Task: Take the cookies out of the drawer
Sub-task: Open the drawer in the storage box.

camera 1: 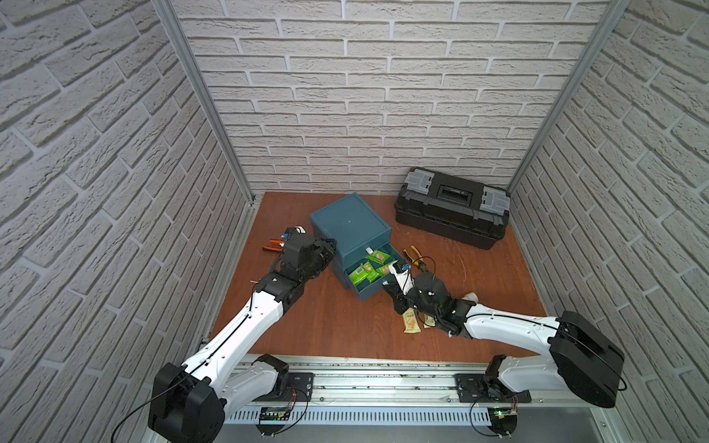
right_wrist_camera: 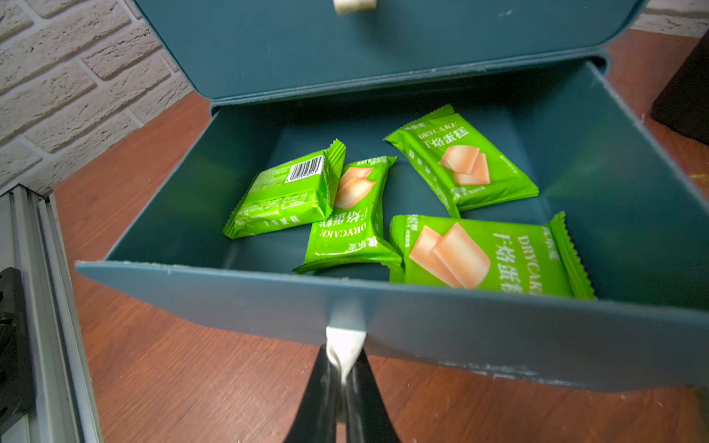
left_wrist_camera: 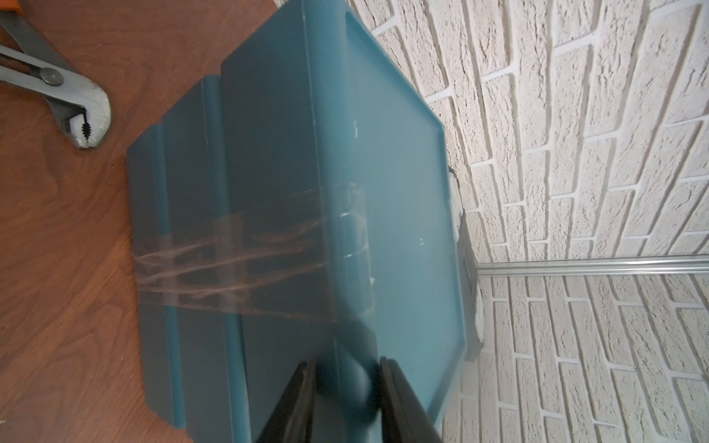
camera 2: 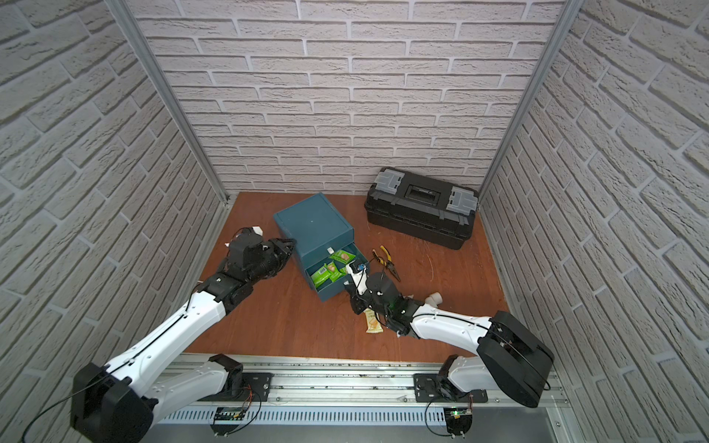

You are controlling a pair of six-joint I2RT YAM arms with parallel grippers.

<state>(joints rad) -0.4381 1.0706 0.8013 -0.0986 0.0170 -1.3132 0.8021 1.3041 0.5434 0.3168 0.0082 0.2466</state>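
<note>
Bench: the reddish-brown wooden bench [camera 1: 337, 333] is carrying everything, and pale brick-patterned walls [camera 1: 383, 96] are closing it in.
Toolbox: a black plastic toolbox with grey latches [camera 1: 452, 214] is sitting shut at the back right, well apart from both arms.
Cabinet: a teal plastic two-drawer cabinet [camera 1: 351, 224] is standing askew near the bench's middle, with its upper drawer closed.
Drawer: the cabinet's lower teal drawer [right_wrist_camera: 479, 326] is standing pulled out toward the right arm, its inside showing in both top views.
Left pincer: the left pincer [left_wrist_camera: 345, 368] is clamping the cabinet's top edge near a corner, with one black finger on each side of the rim.
Right pincer: the right pincer [right_wrist_camera: 344, 364] is pinching together on the white pull tab [right_wrist_camera: 345, 341] fixed to the drawer's front.
Pliers: yellow-handled pliers [camera 1: 416, 257] are lying just beside the open drawer on its right. Orange-handled pliers [camera 1: 273, 245] are lying left of the cabinet, beside the left arm's wrist.
Cookies in the drawer: four bright green cookie packets [right_wrist_camera: 460, 172] are lying on the drawer's floor, two of them overlapping and one showing its barcode.
Cookies on the bench: two pale gold cookie packets [camera 1: 409, 321] are lying near the drawer's front, partly under the right arm's wrist, the second mostly hidden.
Pipe elbow: a small white plastic pipe elbow [camera 1: 471, 297] is peeking out behind the right arm.
</note>
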